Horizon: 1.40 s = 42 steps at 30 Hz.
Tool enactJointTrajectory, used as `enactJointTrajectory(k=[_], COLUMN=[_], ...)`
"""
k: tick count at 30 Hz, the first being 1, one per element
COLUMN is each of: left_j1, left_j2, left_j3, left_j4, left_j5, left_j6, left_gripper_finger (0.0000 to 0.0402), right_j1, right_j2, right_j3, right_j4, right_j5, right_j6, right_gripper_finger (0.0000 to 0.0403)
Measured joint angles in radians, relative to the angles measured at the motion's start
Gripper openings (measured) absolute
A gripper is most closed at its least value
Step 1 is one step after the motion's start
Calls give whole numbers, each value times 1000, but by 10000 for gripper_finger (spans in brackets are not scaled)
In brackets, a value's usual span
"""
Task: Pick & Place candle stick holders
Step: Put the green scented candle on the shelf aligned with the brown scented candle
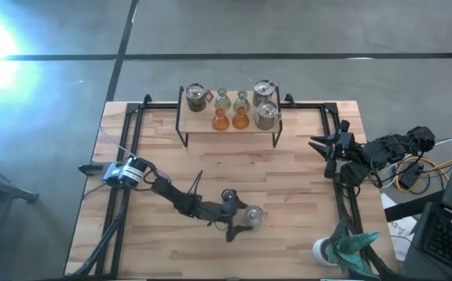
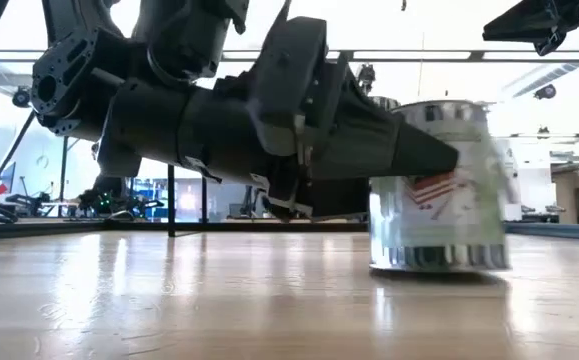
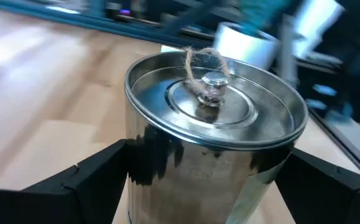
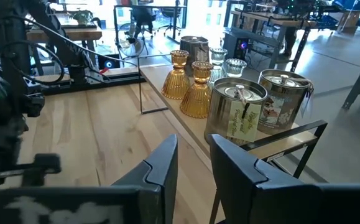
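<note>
Left end effector [image 1: 245, 221] grips 1 silvery lidded holder [image 1: 254, 218] on the desk [image 1: 288, 172]

Its fingers [image 3: 99, 171] press both sides of the tin-like holder, which stands upright near the desk's front edge; its label shows red and white marks, but no words can be read. 7 more holders sit on the raised shelf [image 1: 229, 125] at the back: 3 silvery, 2 amber, 2 pale green. The right end effector [image 1: 319, 146] waits at the desk's right edge, fingers slightly parted, empty.

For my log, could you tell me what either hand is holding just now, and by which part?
The left hand grips a silvery tin by its side wall, one finger on each side. The right hand holds nothing.
</note>
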Motion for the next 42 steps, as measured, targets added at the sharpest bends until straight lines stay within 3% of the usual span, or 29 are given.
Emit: enactJointTrajectory(k=[6,11,18,22,33,42], left_j1=[24,47,88,106,155,157], left_j2=[0,1,-2,-24,-260,-468], left_j3=[-49,-66,-71,-94,-205,-325], left_j4=[13,25,21,53,-159,-196], left_j5=[-153,-208,-227,-290,-379,-431], left_j6=[-167,-240,-241,-185,-91,-85], left_gripper_finger=[360,362,362,362,361,360], right_j1=[0,0,0,0,0,0], right_j2=[0,0,0,0,0,0], right_j3=[0,0,0,0,0,0], right_j4=[0,0,0,0,0,1], right_j5=[0,0,0,0,0,0], right_j6=[0,0,0,0,0,0], right_gripper_finger=[93,85,71,68,86,93])
